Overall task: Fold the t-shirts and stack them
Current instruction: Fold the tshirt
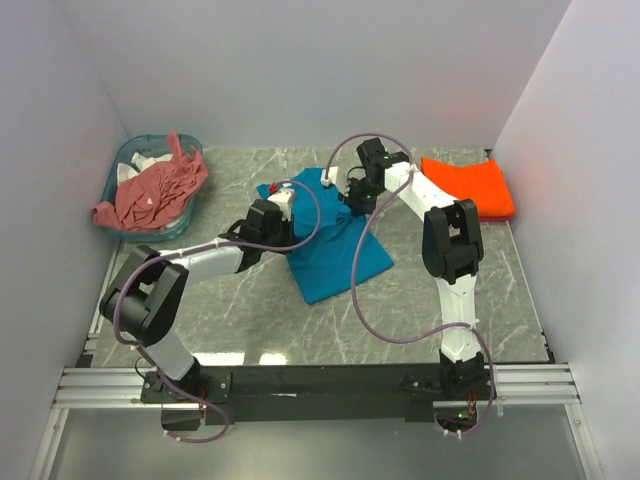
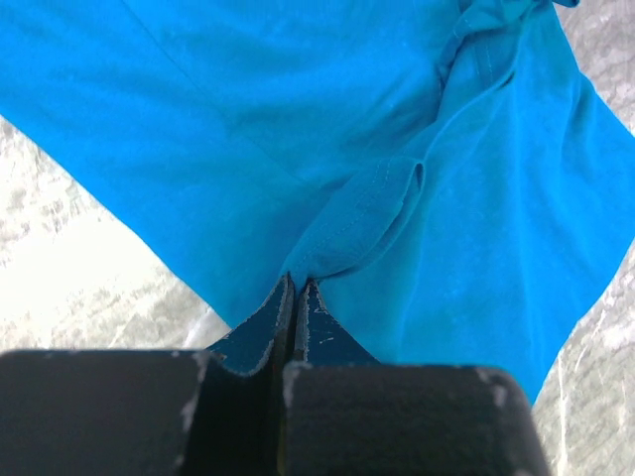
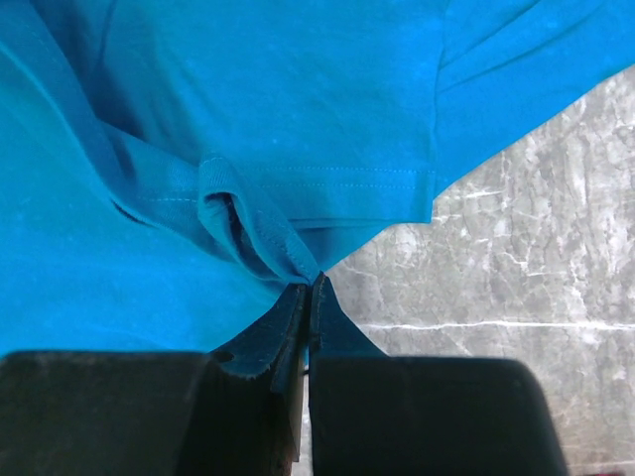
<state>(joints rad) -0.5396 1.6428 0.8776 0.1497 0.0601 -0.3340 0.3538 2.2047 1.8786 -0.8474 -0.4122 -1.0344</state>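
Mid-table, the teal-blue t-shirt (image 1: 335, 255) lay rumpled on the marble table (image 1: 250, 320). The left gripper (image 2: 296, 287) was clamped tight on a hemmed fold of it, and the right gripper (image 3: 312, 284) was clamped on another hem. The orange t-shirt (image 1: 470, 186) lay folded far right. The salmon-pink t-shirt (image 1: 155, 192) was heaped in the teal basket (image 1: 122, 166), far left.

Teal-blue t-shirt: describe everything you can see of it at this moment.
The plain teal-blue soft cloth t-shirt lies rumpled in the middle of the grey marbled tabletop. Stitched hems show in both wrist views. The left pincer and the right pincer are each shut on a bunched fold across its middle, one toward each side. Its near part spreads over the tabletop toward the arms' bases.
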